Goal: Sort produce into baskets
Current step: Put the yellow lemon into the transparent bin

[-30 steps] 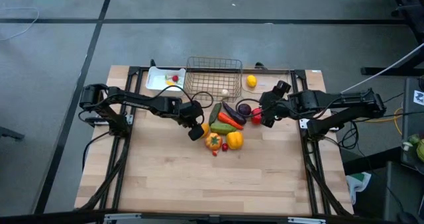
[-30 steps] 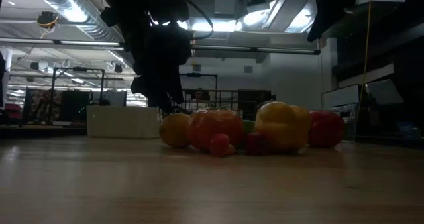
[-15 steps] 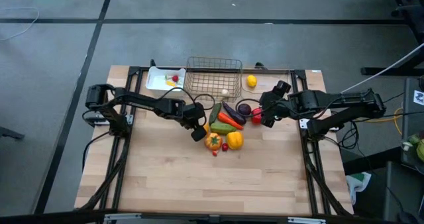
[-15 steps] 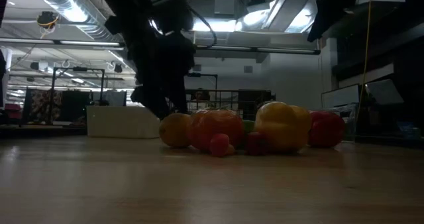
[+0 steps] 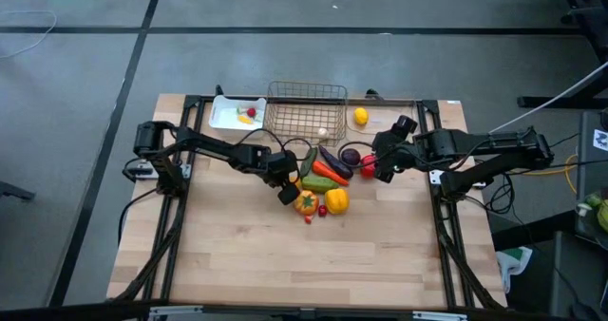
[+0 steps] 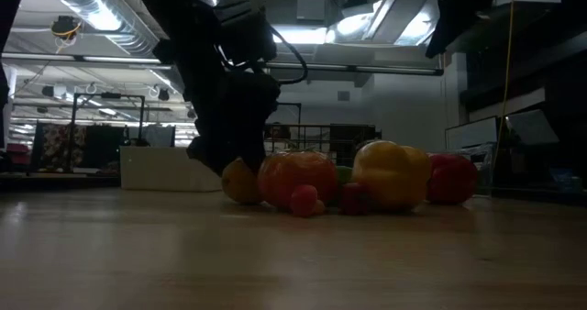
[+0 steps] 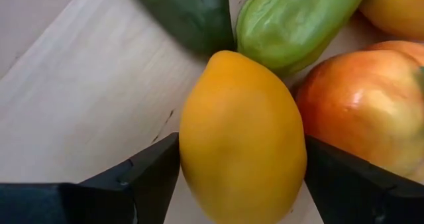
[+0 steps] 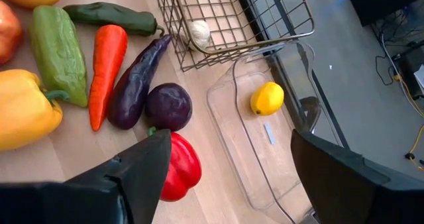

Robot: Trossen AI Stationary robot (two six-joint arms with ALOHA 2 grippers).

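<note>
The produce lies in a pile at mid-table. My left gripper (image 5: 289, 192) is open and low at the pile's left end, with one finger on each side of a yellow-orange oval fruit (image 7: 242, 138). The fruit rests on the table against an orange-red round fruit (image 7: 371, 105). My right gripper (image 5: 378, 165) is open and empty above a red pepper (image 8: 177, 168) at the pile's right end. The white tray (image 5: 231, 115), wire basket (image 5: 306, 110) and clear bin (image 8: 245, 128) stand along the far edge. A lemon (image 8: 267, 98) lies in the bin. My left gripper has its two fingers (image 7: 149, 168) close against the two long sides of the yellow-orange fruit (image 7: 192, 144), coming down at a slant from the table's left. I cannot tell whether they touch it. The fruit lies on the table.
The pile also holds a green pepper (image 8: 58, 52), a dark green pepper (image 8: 109, 15), a carrot (image 8: 107, 68), an eggplant (image 8: 136, 78), a purple onion (image 8: 168, 106), a yellow pepper (image 8: 23, 108) and tiny red pieces (image 6: 304, 200). A small white piece (image 8: 199, 32) lies in the basket. Bare wood lies nearer.
My left gripper has moved down to the pile. Its fingers now stand around the yellow-orange fruit.
</note>
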